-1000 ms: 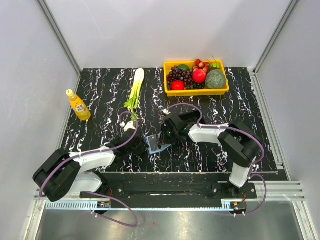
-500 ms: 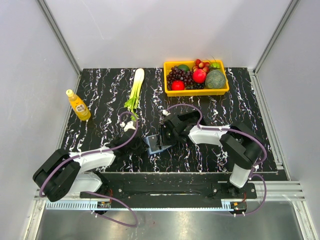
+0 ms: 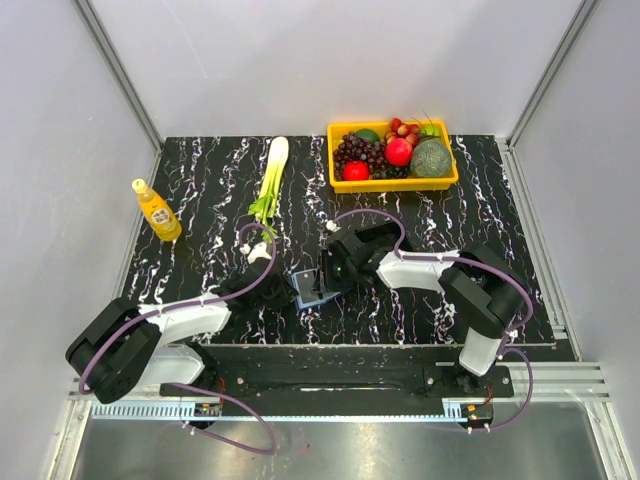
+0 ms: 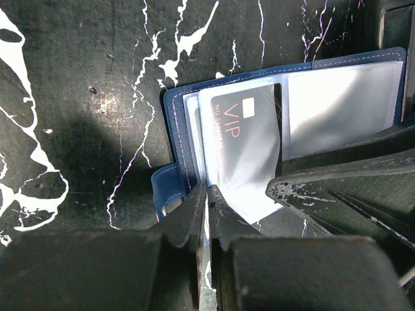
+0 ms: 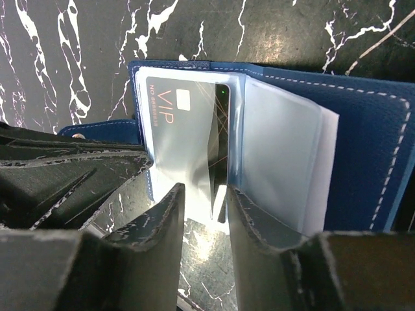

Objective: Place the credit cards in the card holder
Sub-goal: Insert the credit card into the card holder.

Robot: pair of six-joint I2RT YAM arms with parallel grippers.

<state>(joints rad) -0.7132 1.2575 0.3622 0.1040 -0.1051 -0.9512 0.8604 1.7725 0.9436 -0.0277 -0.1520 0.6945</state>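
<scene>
Carefully, we are clamping the card holder in the left gripper, squaring the open-fingered right gripper behind the VIP card for a straight push.

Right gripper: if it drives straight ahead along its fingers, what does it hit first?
Probably the black VIP card in a clear sleeve of the card holder, its near edge just ahead of the open right gripper. Depth is unclear; the sleeve plastic may come first.
</scene>
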